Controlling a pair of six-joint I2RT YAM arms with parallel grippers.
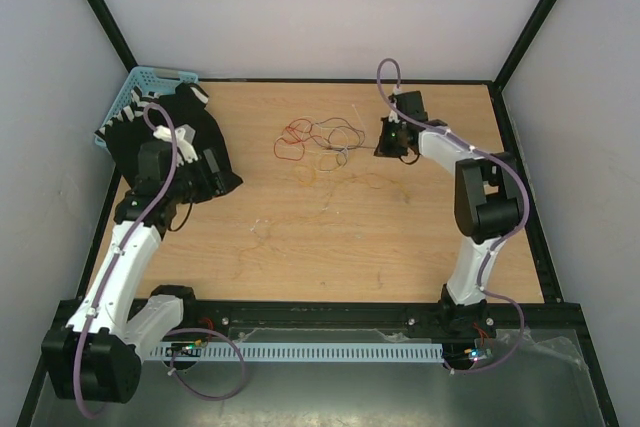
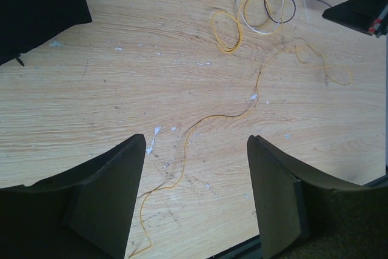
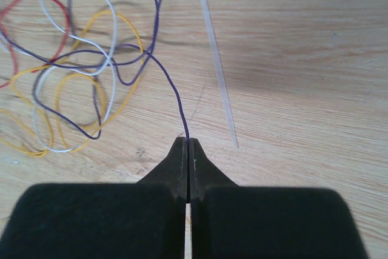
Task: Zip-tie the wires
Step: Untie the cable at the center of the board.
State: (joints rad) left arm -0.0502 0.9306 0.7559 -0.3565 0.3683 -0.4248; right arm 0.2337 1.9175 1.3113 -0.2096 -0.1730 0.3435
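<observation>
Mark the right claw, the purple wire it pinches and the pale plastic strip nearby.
right claw (image 3: 187, 144): right wrist view, between the shut tips.
purple wire (image 3: 180, 104): right wrist view, just above the tips.
pale plastic strip (image 3: 216, 59): right wrist view, its middle.

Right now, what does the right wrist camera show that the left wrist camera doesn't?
Only the right wrist view shows up close the right gripper shut on the end of a purple wire, and a pale plastic strip, probably the zip tie, lying beside it. Only the left wrist view shows the left gripper open above a long yellow strand trailing off alone. Both share the tangle of wires on the wooden table.
</observation>
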